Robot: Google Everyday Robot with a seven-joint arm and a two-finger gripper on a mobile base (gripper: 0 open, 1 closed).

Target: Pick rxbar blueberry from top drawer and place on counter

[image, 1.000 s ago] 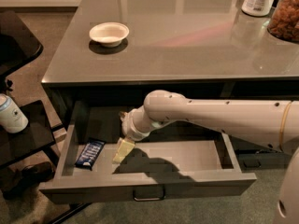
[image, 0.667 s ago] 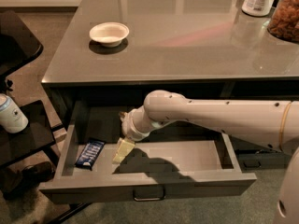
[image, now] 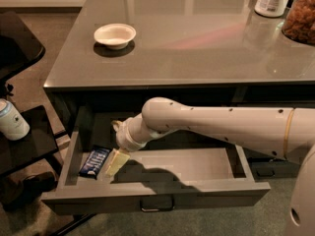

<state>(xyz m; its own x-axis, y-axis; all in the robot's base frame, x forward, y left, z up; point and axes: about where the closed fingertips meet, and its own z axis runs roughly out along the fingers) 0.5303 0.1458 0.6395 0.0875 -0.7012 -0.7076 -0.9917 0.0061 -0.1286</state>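
Inside the top drawer [image: 206, 196], gripper [image: 113, 149] beside the rxbar blueberry [image: 94, 162], fingers [image: 117, 162] apparently spread, empty, one half-hidden behind the wrist.

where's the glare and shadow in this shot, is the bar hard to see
Camera view: dim and warm; pale glare streaks the counter; the hand, low in the top drawer beside the rxbar blueberry, casts a dark shadow rightward.
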